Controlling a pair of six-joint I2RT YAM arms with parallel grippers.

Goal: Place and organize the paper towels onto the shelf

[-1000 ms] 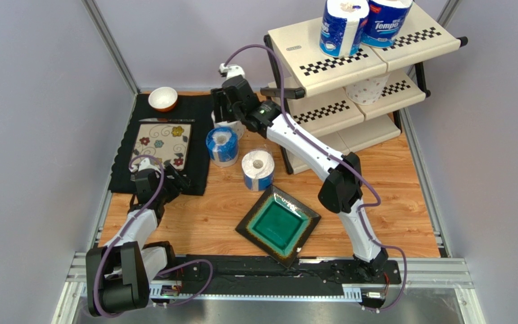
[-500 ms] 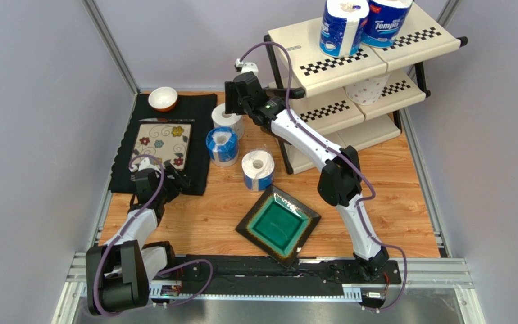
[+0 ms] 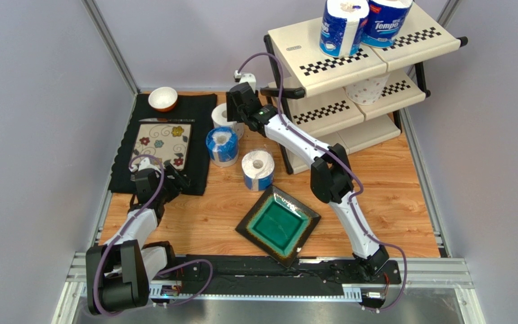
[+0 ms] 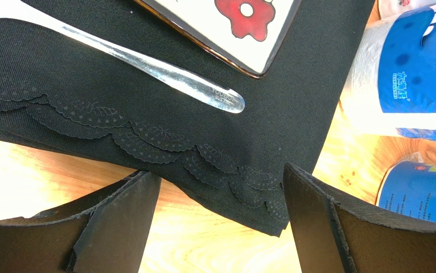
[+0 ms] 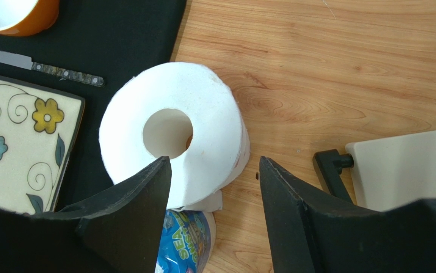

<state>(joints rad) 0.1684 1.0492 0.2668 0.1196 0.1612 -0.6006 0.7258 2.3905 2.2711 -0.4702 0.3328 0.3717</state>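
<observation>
Starting left: left gripper point(image 4: 220, 185) low over the edge of the black lacy cloth mat point(image 4: 146, 108), fingers apart, holding nothing. Further right: right gripper point(image 5: 214, 165), moved a little toward the cream checkered three-level shelf point(image 3: 322, 71) since a second ago, fingers apart and empty. Just under them, plain white paper towel roll point(image 5: 214, 114), not grabbed yet. Clearest from the wrist: its hollow middle. Only from above: two blue-wrapped rolls point(image 3: 363, 23) already up top.

"Tempo" on far-right wrapped roll point(image 3: 385, 23), perhaps "YOUBO" on spoon handle point(image 4: 221, 95), "SEA" on blue wrapper point(image 5: 185, 242)
</observation>
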